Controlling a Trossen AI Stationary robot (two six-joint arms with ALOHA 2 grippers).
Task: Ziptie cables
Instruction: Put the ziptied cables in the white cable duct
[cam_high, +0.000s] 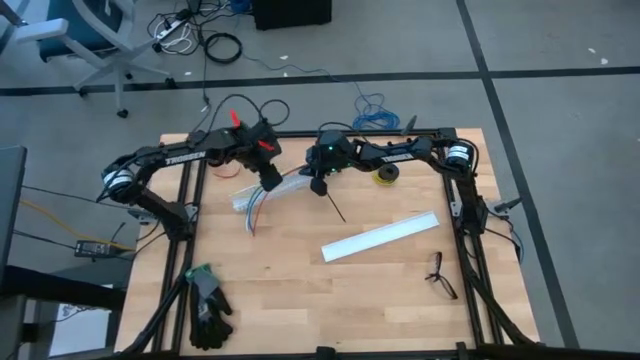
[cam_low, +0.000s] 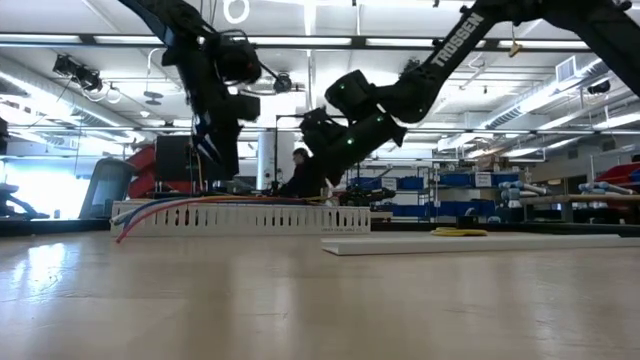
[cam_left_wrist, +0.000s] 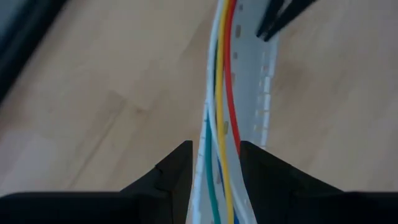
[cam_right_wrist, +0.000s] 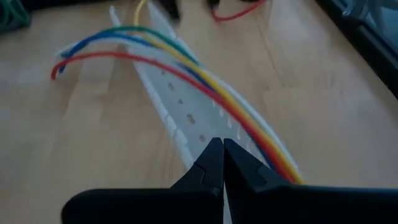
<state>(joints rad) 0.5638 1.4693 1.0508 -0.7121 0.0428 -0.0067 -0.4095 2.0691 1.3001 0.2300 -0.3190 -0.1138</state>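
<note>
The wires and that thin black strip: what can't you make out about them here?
- The ziptie, high view: its upper end is hidden under the right gripper, so whether it is held is unclear.
- The cables, high view: one end is covered by the right gripper.
- Single wire colours, high view: too small.

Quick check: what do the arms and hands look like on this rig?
Both arms are matte black with white TROSSEN lettering on the links. The right arm shows a green indicator light and a silver-white joint cap. The left hand and right hand have dark, wedge-shaped fingers.
</note>
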